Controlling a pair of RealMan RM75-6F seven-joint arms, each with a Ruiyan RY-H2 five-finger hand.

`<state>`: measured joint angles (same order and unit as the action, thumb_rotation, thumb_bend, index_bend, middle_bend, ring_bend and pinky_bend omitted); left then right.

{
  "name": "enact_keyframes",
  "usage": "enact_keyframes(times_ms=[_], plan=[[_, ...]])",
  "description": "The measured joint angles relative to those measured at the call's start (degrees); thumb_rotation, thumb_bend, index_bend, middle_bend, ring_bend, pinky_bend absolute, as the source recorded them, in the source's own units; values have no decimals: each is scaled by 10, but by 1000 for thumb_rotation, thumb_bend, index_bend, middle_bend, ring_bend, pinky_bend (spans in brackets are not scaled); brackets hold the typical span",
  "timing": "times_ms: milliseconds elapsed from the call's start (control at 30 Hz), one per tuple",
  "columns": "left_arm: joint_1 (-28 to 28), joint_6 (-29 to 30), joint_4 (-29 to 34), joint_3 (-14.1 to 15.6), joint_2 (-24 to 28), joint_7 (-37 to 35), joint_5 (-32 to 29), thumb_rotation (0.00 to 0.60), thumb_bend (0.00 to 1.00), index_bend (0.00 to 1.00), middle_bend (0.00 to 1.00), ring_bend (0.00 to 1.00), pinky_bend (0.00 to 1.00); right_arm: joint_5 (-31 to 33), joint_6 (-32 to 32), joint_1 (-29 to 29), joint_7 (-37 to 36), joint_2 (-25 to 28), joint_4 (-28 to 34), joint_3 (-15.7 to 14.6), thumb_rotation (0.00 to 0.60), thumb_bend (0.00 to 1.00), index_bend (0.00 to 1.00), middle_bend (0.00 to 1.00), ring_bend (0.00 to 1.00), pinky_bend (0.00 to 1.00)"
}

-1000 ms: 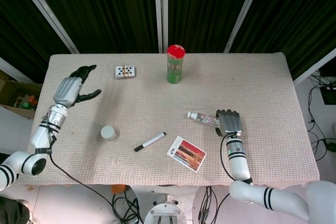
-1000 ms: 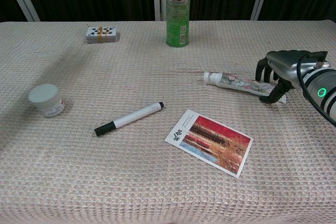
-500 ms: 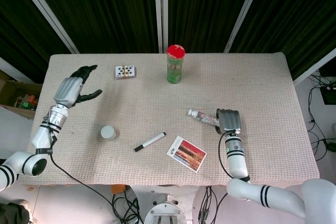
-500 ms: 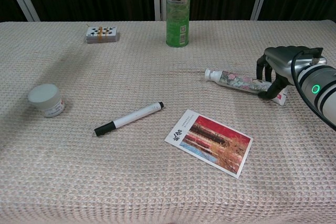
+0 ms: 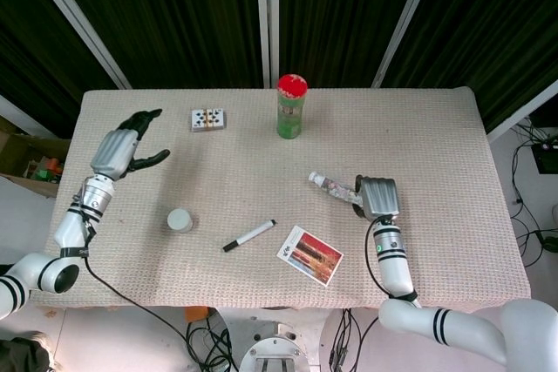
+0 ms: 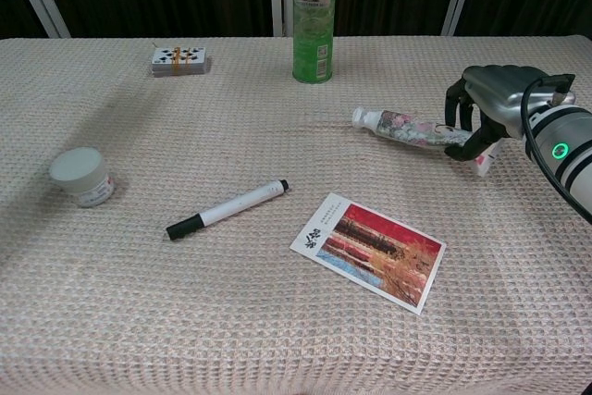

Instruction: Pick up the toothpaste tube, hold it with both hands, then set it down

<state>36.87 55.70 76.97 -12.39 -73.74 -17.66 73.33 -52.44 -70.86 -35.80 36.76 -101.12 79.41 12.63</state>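
The right robot hand (image 6: 486,108) has its fingers curled around the flat end of the toothpaste tube (image 6: 407,128), which sits right of the table's (image 5: 436,128) middle with its white cap pointing left; the tube looks raised a little off the cloth, though the chest view leaves that unsure. The left robot hand (image 5: 122,147) hovers near the table's left edge, fingers apart and holding nothing. Between the two hands lies a broad bare stretch of woven cloth. Toward the front, a marker (image 6: 228,209) lies slantwise, with a postcard (image 6: 368,251) to its right, just below the tube. A small white jar (image 6: 81,176) stands near the left edge. Along the far edge are a green canister (image 6: 314,14) with a red lid and a deck of cards (image 6: 179,59), well apart from the tube.
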Motion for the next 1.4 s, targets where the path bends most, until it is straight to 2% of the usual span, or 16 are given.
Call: enact_keyframes(times_ms=[200, 400, 700, 1000, 1400], plan=[[0, 1, 11, -8, -1, -22, -3, 0, 0, 61, 115, 53, 150, -85, -10, 11, -126, 4, -18, -3, 600, 477, 1000, 897, 780, 903], [4, -15, 22, -26, -10, -82, -24, 0, 0, 61, 115, 53, 150, -188, -41, 19, -273, -9, -65, -6, 600, 477, 1000, 902, 781, 904], [27, -72, 26, -54, -42, -151, -65, 0, 0, 61, 115, 53, 150, -284, -93, 21, -409, -55, -144, -12, 600, 477, 1000, 902, 781, 904], [64, -137, 59, -60, -71, -161, -83, 0, 0, 60, 114, 53, 150, -321, -120, 13, -467, -114, -205, -9, 600, 477, 1000, 902, 781, 904], [112, -141, 64, -69, -140, -98, -102, 0, 0, 59, 114, 53, 150, -334, -110, -2, -474, -144, -228, -3, 600, 477, 1000, 902, 781, 904]])
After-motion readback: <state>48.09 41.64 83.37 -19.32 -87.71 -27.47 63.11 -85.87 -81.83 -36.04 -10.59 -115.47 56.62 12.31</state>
